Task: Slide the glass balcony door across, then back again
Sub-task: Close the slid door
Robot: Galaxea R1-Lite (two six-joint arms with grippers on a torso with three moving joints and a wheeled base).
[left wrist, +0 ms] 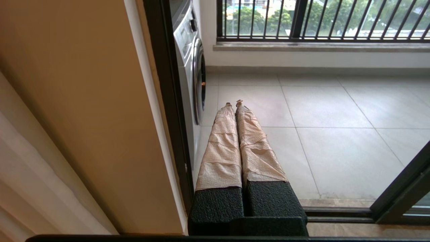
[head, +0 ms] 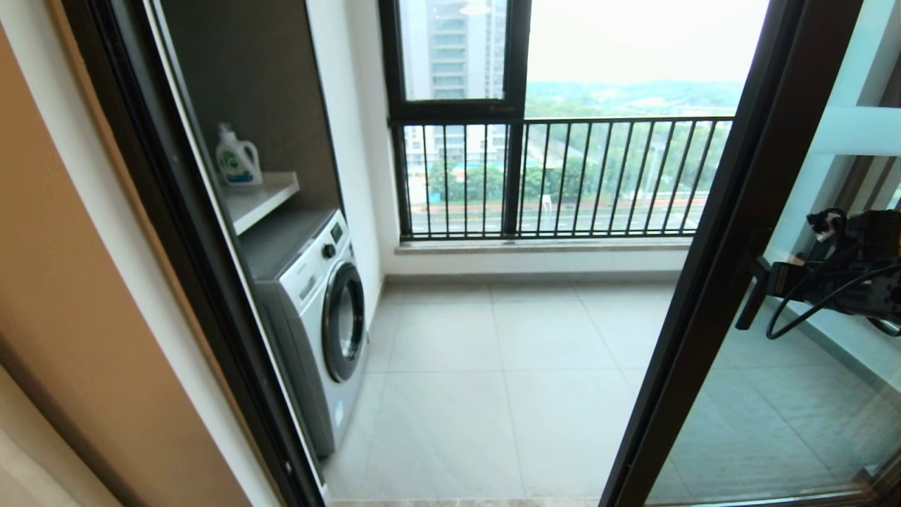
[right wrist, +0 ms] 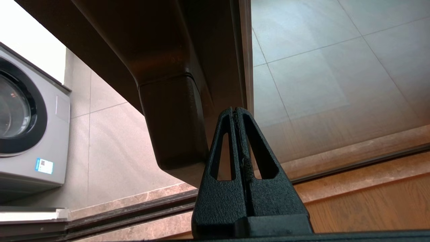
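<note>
Right gripper (right wrist: 235, 111) pinched shut, tucked behind the glass balcony door (head: 711, 282) handle (right wrist: 174, 124) — probably mid-slide, next needs a steady sideways push.

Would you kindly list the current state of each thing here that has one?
glass balcony door: slid to the right, doorway open.
right gripper: jaws shut, tips at the door's handle.
left gripper: jaws shut, holding nothing, by the left door frame.
washing machine: door closed.
detergent bottle: upright on its shelf.
</note>
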